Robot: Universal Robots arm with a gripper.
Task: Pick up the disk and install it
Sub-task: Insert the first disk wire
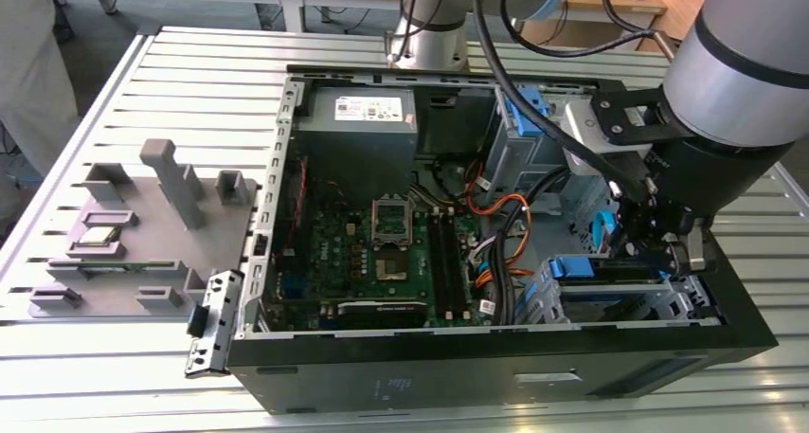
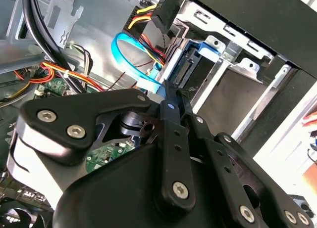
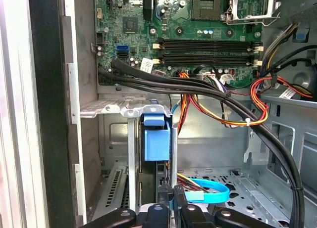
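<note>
gripper (image 3: 171,202): fingers are pinching shut on the near edge of the disk.
disk (image 3: 161,174): is standing on edge inside the drive cage (image 3: 131,154), running away from the fingers; its blue carrier tab (image 3: 156,139) is facing the motherboard (image 3: 198,25).
handling (judged): rigid, fairly heavy, smooth metal, shock-sensitive; gripping the edges by the plastic carrier is looking safer than gripping at the connector.
</note>
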